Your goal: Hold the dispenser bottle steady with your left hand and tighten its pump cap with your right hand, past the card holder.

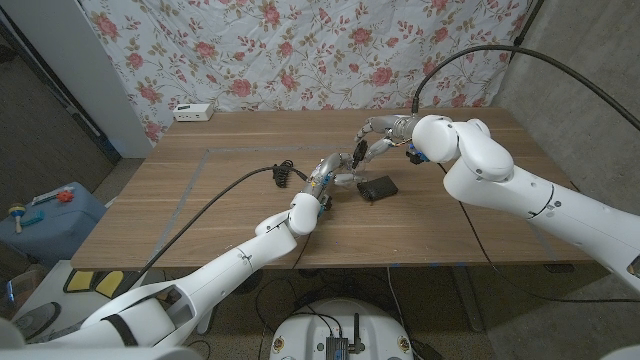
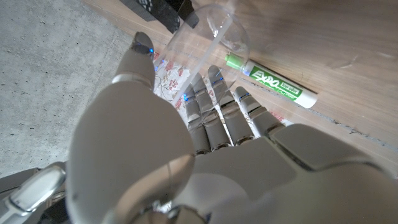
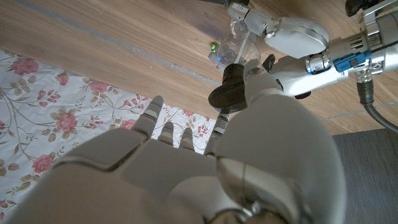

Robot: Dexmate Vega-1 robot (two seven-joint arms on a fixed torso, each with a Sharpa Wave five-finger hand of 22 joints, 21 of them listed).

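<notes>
Bottle [image 2: 205, 37], clear plastic, stands mid-table just left of the black card holder [image 1: 378, 188], with the left hand [image 1: 325, 178] wrapped around it. Right hand [image 1: 372, 138] pinches the black pump cap [image 3: 229, 87] on top. A green marker [image 2: 270, 81] lies nearby; the bottle's base is hidden.

Head view: the clear bottle [image 1: 343, 178] is largely hidden behind the left hand [image 1: 327, 176], and its black pump cap [image 1: 357, 157] is too small to show whether the right hand [image 1: 378, 137] grips it. Left wrist view: the bottle's base is covered by the fingers [image 2: 214, 106]; the black card holder [image 2: 163, 12] is cut off at the edge.
</notes>
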